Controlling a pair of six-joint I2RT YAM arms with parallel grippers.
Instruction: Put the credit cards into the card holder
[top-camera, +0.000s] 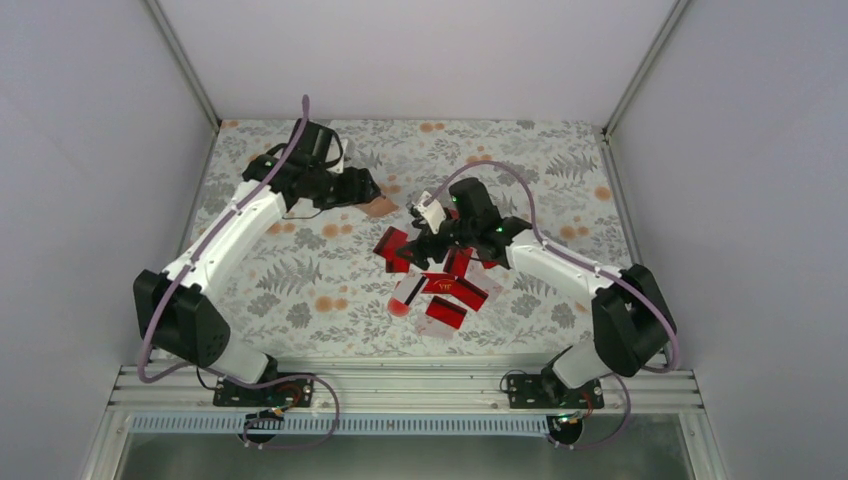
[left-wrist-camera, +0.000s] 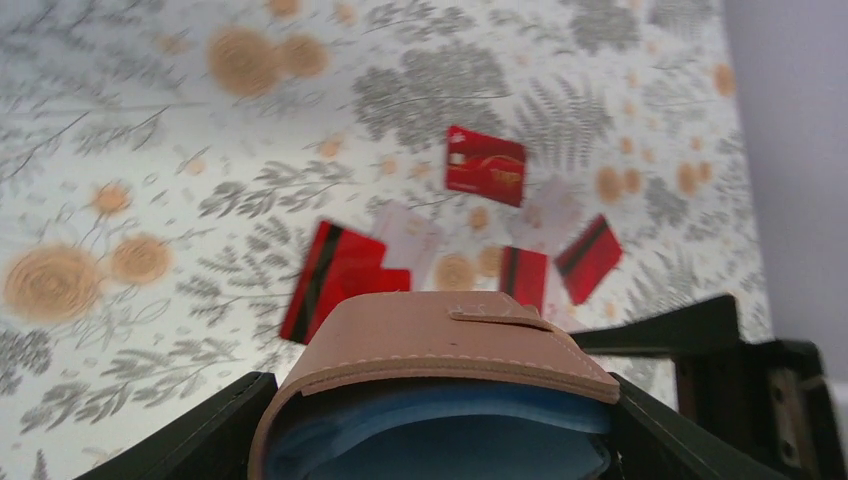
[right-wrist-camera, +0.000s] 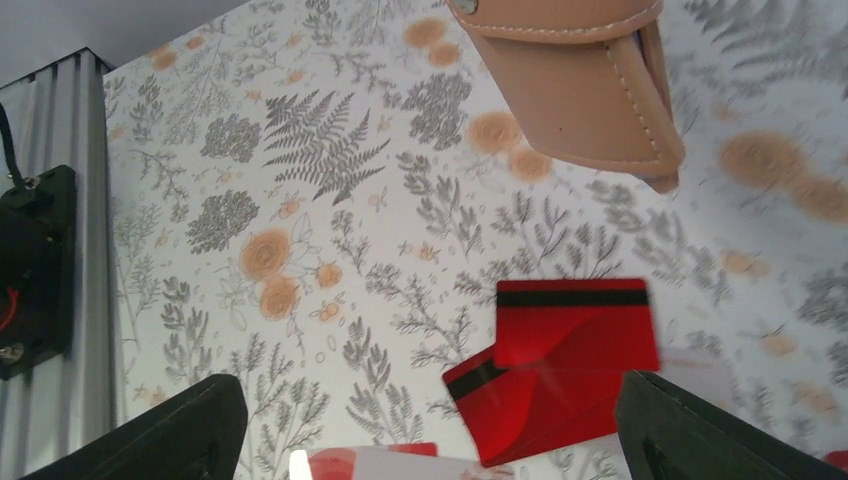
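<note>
Left gripper (left-wrist-camera: 440, 435) pinching the tan card holder (left-wrist-camera: 440, 345) by its sides (blue lining showing), over the floral table (top-camera: 300, 290) toward its far edge, right gripper (right-wrist-camera: 430, 385) fingers spread wide, nothing between, above red credit cards (top-camera: 440, 285) scattered mid-table

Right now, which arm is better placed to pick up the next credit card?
The right arm. The right gripper is open and empty, and it hangs well above the red credit cards. The left gripper is occupied: its fingers clamp the card holder.
</note>
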